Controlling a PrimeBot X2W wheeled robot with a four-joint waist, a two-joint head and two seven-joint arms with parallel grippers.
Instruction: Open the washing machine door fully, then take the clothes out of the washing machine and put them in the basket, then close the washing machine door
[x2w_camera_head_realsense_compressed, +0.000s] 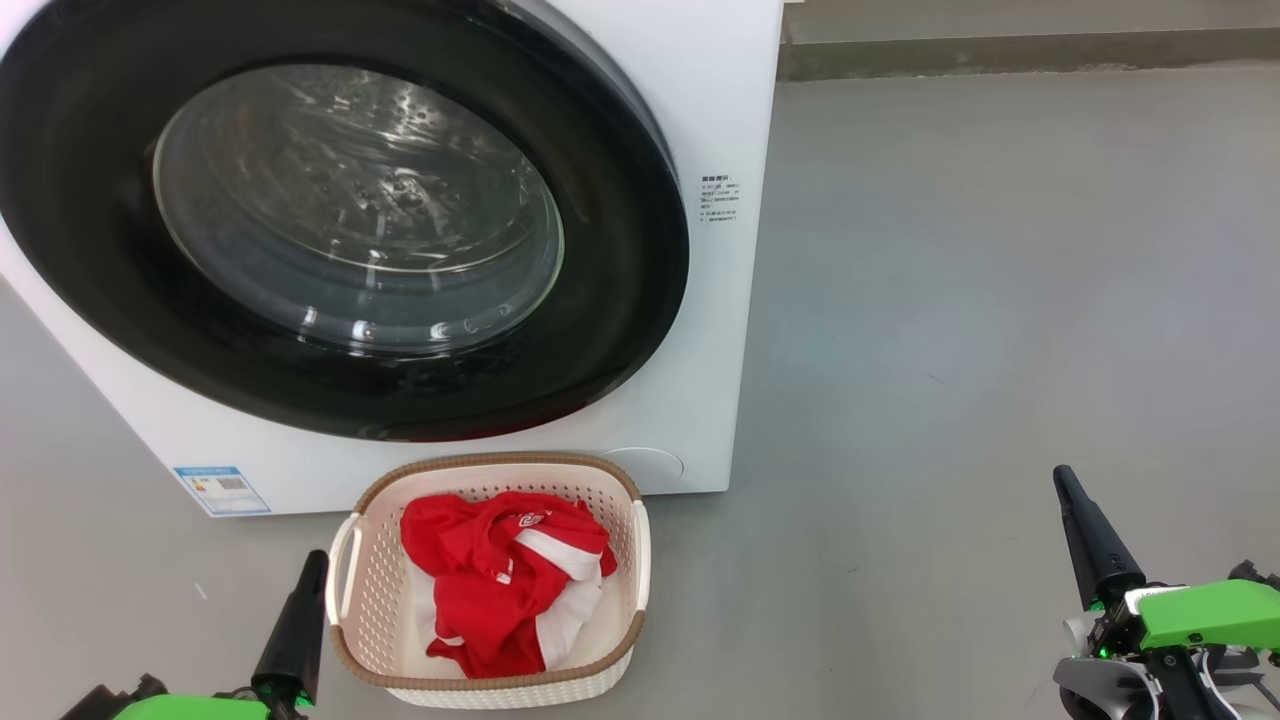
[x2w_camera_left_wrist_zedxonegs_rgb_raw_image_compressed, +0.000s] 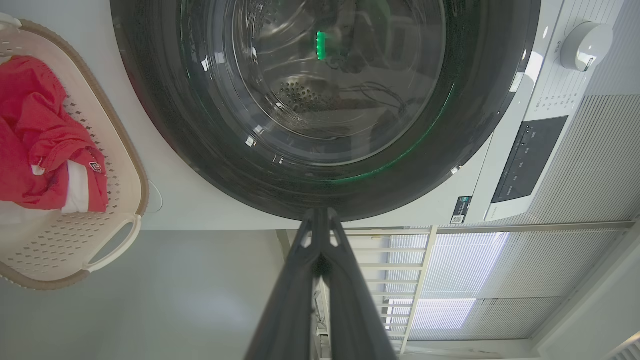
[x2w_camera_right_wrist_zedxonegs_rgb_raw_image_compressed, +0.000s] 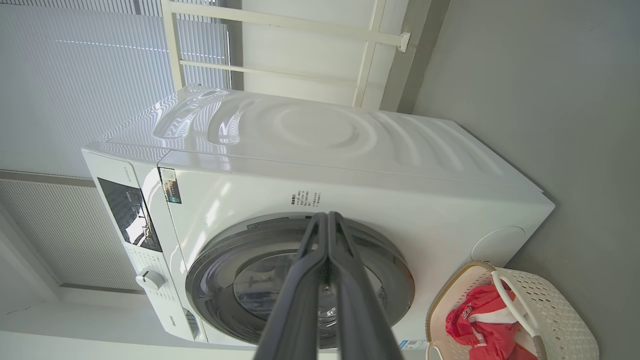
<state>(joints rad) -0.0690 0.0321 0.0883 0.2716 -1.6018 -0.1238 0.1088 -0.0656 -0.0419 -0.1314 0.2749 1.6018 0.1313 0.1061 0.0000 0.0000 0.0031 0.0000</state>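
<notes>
Sitting shut on the large white front-loading washing machine (x2w_camera_head_realsense_compressed: 715, 110): big round door (x2w_camera_head_realsense_compressed: 345, 215), glossy black rim, clear glass bowl. Bright red-and-white fabric clothes (x2w_camera_head_realsense_compressed: 500, 585) lie in the small cream perforated plastic basket (x2w_camera_head_realsense_compressed: 500, 462) just before the machine's front. Left gripper (x2w_camera_head_realsense_compressed: 316, 560) hangs before the machine, right gripper (x2w_camera_head_realsense_compressed: 1065, 480) well off to its right; both jaw pairs pressed together, empty.

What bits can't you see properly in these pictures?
- Head view: the basket floor, covered by the clothes.
- Head view: the small print on the washing machine, too tiny to read.
- Head view: the washing machine door top, cut off by the picture's edge.
- Left wrist view: the drum inside, blurred by reflections on the door.
</notes>
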